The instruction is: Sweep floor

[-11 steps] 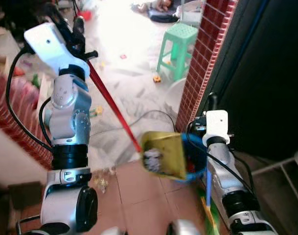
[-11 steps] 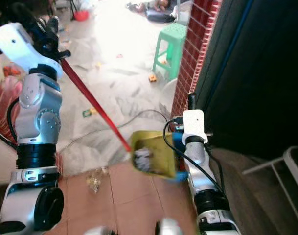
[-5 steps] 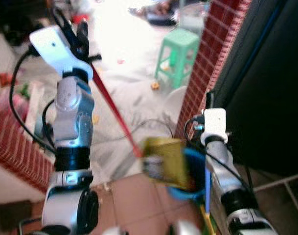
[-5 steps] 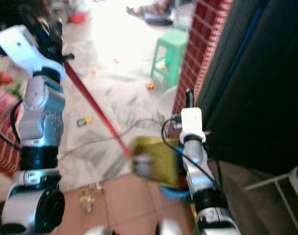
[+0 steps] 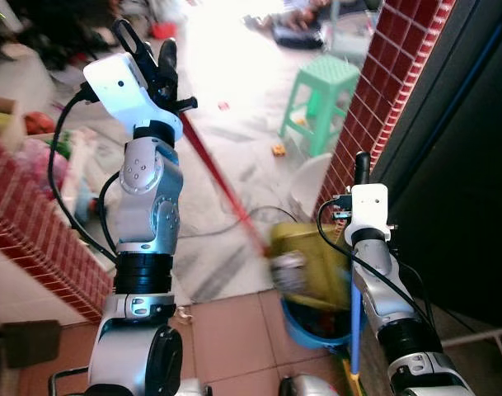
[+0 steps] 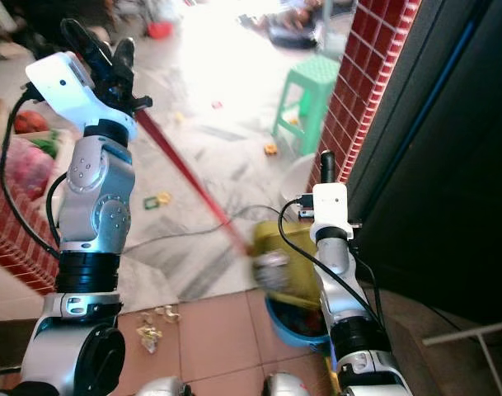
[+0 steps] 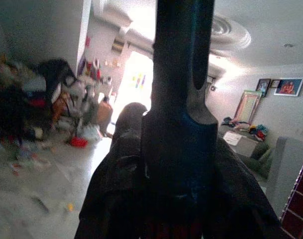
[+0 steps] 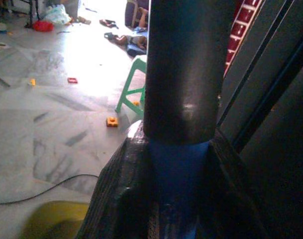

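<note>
My left gripper (image 5: 154,64) is raised high at the left, shut on the top of a red dustpan handle (image 5: 220,180) that slants down to the right. Its yellow pan (image 5: 305,257) is blurred and sits just above the blue bucket (image 5: 310,320) on the tiled floor. The right gripper (image 5: 362,175) is shut on the broom's upright handle (image 5: 354,328), which is blue with a black top. In the right wrist view the fingers (image 8: 121,199) clamp that handle (image 8: 183,74). A finger (image 7: 121,164) also presses the dark top of the dustpan's handle in the left wrist view.
A red brick pillar (image 5: 374,107) and a dark door stand close on the right. A green stool (image 5: 325,87) stands beyond it, and a low brick wall (image 5: 36,223) is on the left. A cable (image 5: 234,221) crosses the marble floor, with small toys (image 5: 278,149) farther out and scraps (image 6: 152,334) on the tiles.
The whole view has swung, so the camera moved. The yellow dustpan has shifted a little right over the bucket and is now blurred. Both grips are unchanged.
</note>
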